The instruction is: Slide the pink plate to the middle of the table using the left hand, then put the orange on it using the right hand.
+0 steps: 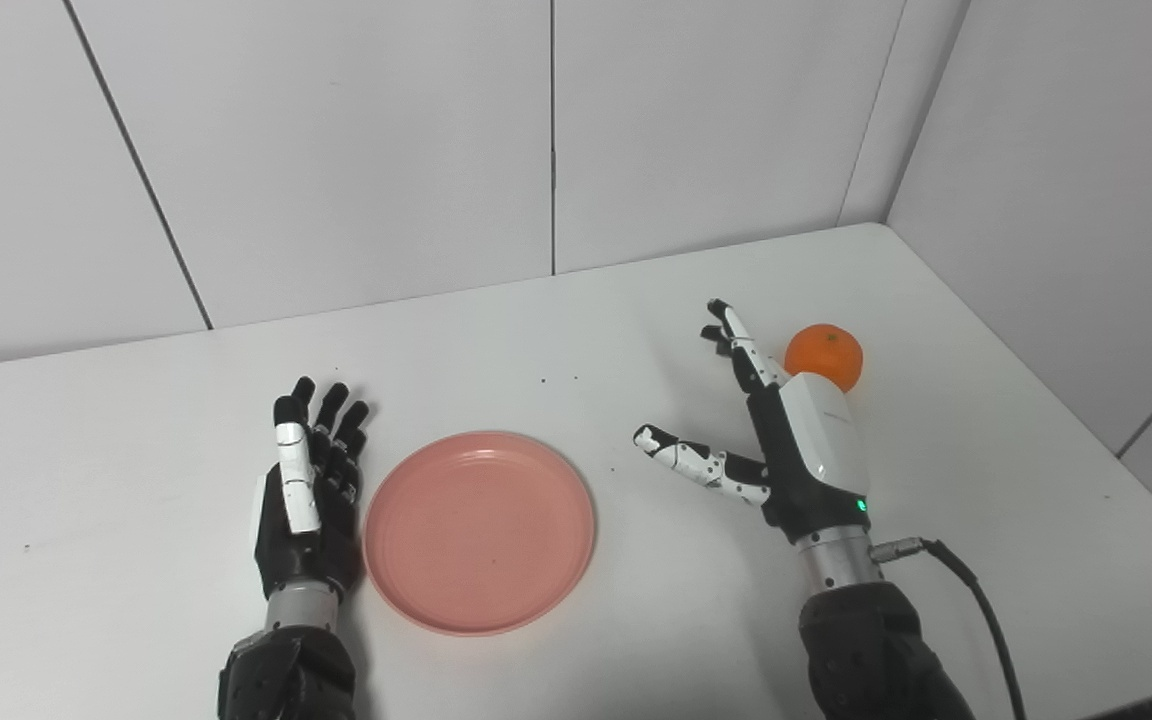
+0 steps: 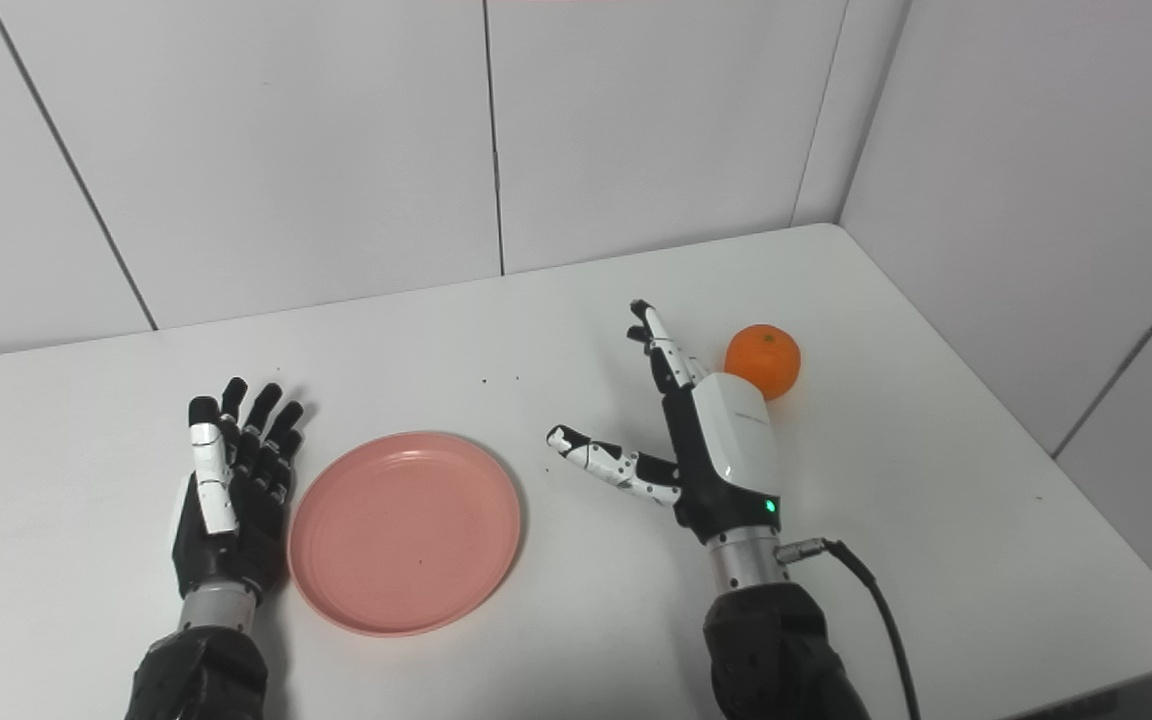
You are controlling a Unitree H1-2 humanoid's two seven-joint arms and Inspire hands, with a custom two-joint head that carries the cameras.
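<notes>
1. One pink plate (image 1: 479, 531) on the white table (image 1: 556, 340).
2. One orange (image 1: 825, 355).
3. Two robot hands: left hand (image 1: 307, 500), right hand (image 1: 796, 450).
4. One black cable (image 1: 976, 600) at the right wrist.

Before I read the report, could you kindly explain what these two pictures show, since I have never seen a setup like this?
Both pictures come from two cameras side by side on a humanoid robot's head, looking down at a white table, so they show one scene from slightly different spots. The two dark arms entering from the bottom end in mechanical hands. The left hand is open, right beside a pink plate. The right hand is open too, fingers spread, next to an orange that sits on the table behind it. The plate is empty, and neither hand holds anything.
</notes>
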